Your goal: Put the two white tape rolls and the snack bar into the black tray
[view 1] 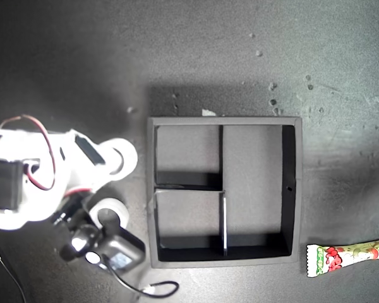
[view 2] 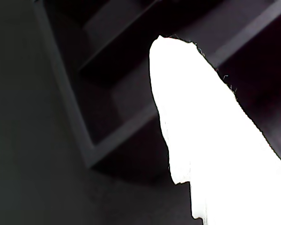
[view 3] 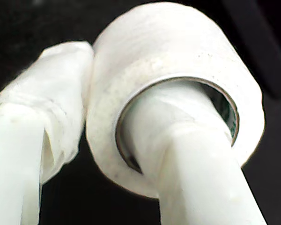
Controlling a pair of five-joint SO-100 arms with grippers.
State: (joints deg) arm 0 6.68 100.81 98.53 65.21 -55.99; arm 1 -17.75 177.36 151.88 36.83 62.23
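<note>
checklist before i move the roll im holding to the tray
1. Grip on the tape roll: ok. My second gripper has one finger through the hole and the other pressed against the outside.
2. Black tray free: ok. All three compartments look empty.
3. Snack bar clear of the route: ok. It lies outside the tray, at the exterior view's lower right.
4. My first gripper open or shut: cannot tell. Only one overexposed finger shows.

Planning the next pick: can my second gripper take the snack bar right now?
Probably not: my second gripper is shut on a tape roll, so it cannot take the snack bar yet.
</note>
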